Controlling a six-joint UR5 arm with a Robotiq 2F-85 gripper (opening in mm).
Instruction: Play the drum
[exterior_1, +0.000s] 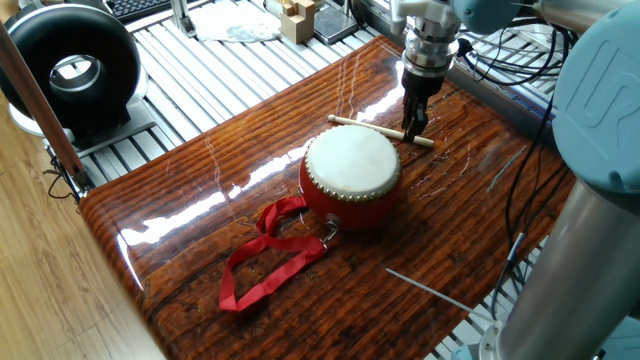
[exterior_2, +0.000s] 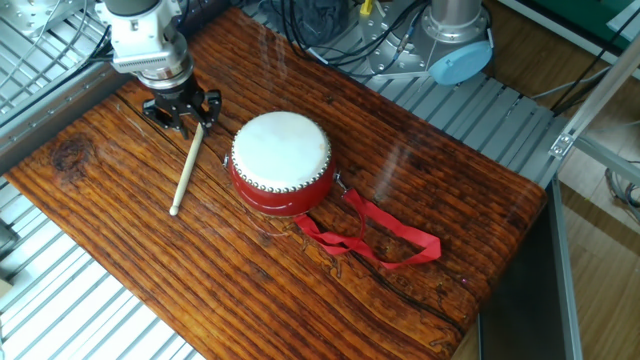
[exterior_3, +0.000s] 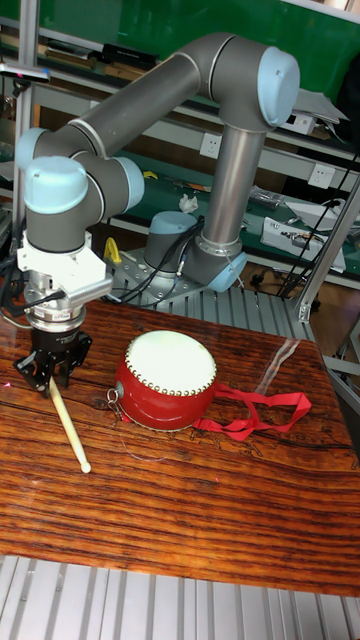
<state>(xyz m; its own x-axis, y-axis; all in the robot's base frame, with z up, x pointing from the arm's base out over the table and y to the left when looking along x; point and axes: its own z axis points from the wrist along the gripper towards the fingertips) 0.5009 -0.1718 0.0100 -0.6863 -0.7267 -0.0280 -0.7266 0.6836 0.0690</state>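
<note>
I see the drum (exterior_1: 351, 178) sitting upright near the middle of the wooden table (exterior_1: 200, 210), cream skin up, studs around the rim. In the other fixed view the drum (exterior_2: 281, 161) has its red ribbon (exterior_2: 385, 235) trailing off toward 4 o'clock, lying loose on the wood. In one fixed view the same ribbon (exterior_1: 262, 262) loops away toward 7 o'clock.

My gripper (exterior_2: 183, 116) is down low at the table, at about 10 o'clock from the drum in the other fixed view, well clear of the drum itself. Its fingers sit at the upper end of the stick (exterior_2: 188, 166), which lies flat on the table and runs down toward 7 o'clock from there. In one fixed view the gripper (exterior_1: 413, 127) comes down on the stick (exterior_1: 366, 127) near its right end, at about 1 o'clock from the drum. The tall fixed view shows the gripper (exterior_3: 52, 377) with its dark fingers spread a little, straddling the top of the stick (exterior_3: 69, 424). I cannot tell whether the fingers are pinching the stick or just sitting around it.

The stick lies just beside the drum, not touching it.
</note>
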